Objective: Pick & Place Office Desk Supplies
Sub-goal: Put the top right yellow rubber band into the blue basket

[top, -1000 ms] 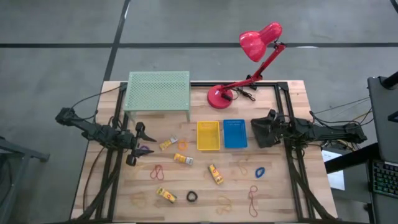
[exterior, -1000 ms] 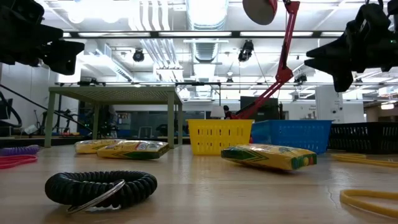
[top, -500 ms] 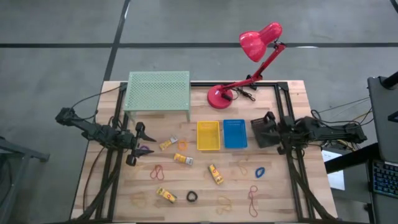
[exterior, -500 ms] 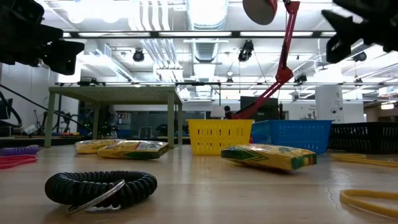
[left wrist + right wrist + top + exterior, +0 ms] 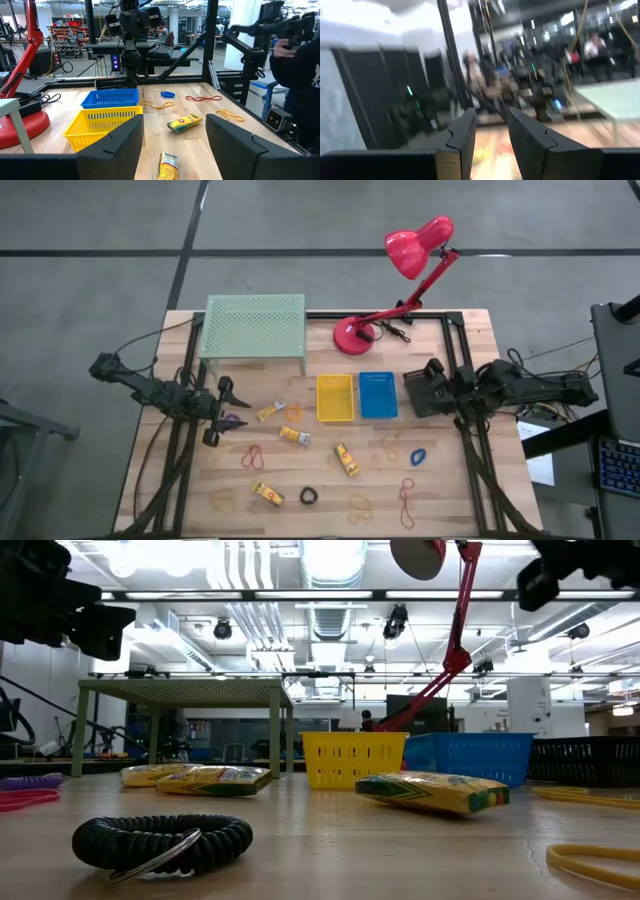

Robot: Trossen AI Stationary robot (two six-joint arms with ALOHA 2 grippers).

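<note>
High view: the left gripper (image 5: 226,412) hung over the worktop (image 5: 440,495) just in front of the green mesh shelf (image 5: 254,326), its jaws spread wide and empty. The right gripper (image 5: 418,391) stood beside the blue basket (image 5: 377,395), which sat against the yellow basket (image 5: 334,398). Yellow packets (image 5: 346,459), rubber-band loops (image 5: 254,456), a blue ring (image 5: 418,455) and a black ring (image 5: 309,496) lay scattered across the front of the worktop. The red lamp (image 5: 400,278) stood at the back.

Low view: the black coiled ring (image 5: 163,837) lay nearest, with a packet (image 5: 432,790) before the baskets.

Left wrist view: both jaws stood well apart with nothing between them.

Right wrist view: the jaws stood partly open, a narrow gap between them and nothing held.
</note>
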